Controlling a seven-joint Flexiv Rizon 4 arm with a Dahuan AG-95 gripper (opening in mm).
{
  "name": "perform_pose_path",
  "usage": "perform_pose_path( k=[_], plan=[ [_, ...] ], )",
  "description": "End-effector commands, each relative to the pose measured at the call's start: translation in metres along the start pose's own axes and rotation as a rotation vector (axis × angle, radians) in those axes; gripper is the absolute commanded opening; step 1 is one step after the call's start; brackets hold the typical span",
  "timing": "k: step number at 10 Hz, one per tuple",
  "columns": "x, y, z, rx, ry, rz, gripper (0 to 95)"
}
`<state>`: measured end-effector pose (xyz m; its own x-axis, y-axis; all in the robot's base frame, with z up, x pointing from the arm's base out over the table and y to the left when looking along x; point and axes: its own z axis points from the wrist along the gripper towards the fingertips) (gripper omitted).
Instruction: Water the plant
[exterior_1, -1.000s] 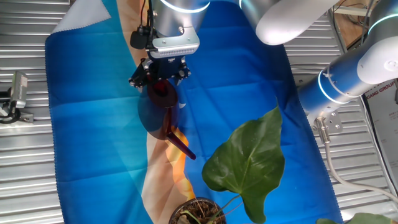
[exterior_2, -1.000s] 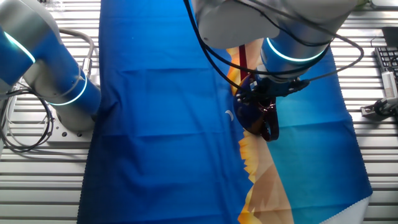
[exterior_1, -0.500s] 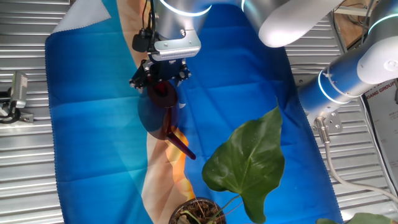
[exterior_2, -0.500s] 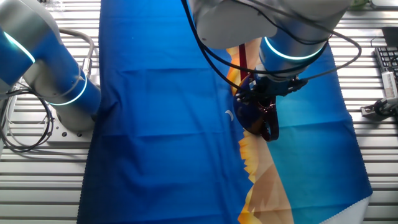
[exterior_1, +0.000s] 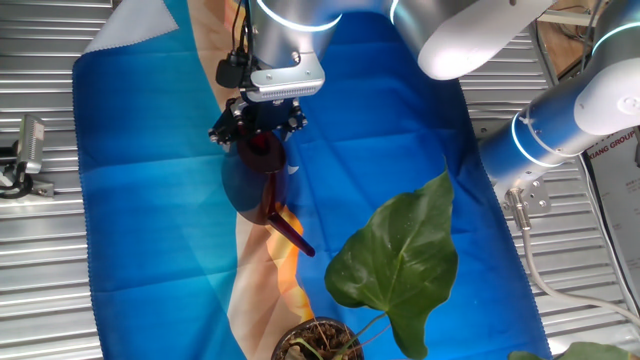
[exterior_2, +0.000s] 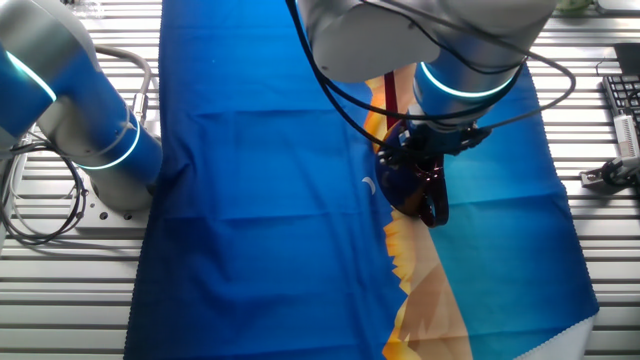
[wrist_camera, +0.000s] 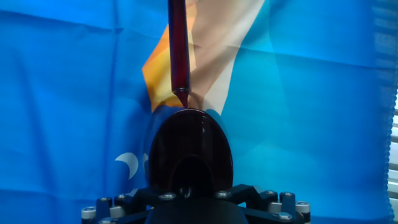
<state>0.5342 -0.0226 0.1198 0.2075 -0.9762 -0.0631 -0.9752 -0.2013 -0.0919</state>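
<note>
My gripper (exterior_1: 258, 128) has crept slightly downward, jaws open at the watering can (exterior_1: 262, 168) (spout aimed toward the plant (exterior_1: 400, 262), well apart at the cloth's near end), so the carry isn't starting yet.

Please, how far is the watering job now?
Done: the tool sits right at the red watering can, not yet gripping it, though its fingers are hidden. Not yet in hand: the can still stands on the blue cloth, spout pointing toward the plant. Left: gripping it, carrying it to the pot and tipping it; no pouring is visible yet.
</note>
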Motion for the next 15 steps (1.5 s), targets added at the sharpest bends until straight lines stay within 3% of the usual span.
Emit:
perform_pose_path(
  k=[1, 15],
  plan=[
    [0.001, 0.001, 0.002, 0.003, 0.005, 0.002, 95.0],
    [-0.002, 0.003, 0.014, 0.029, 0.011, 0.010, 95.0]
  ],
)
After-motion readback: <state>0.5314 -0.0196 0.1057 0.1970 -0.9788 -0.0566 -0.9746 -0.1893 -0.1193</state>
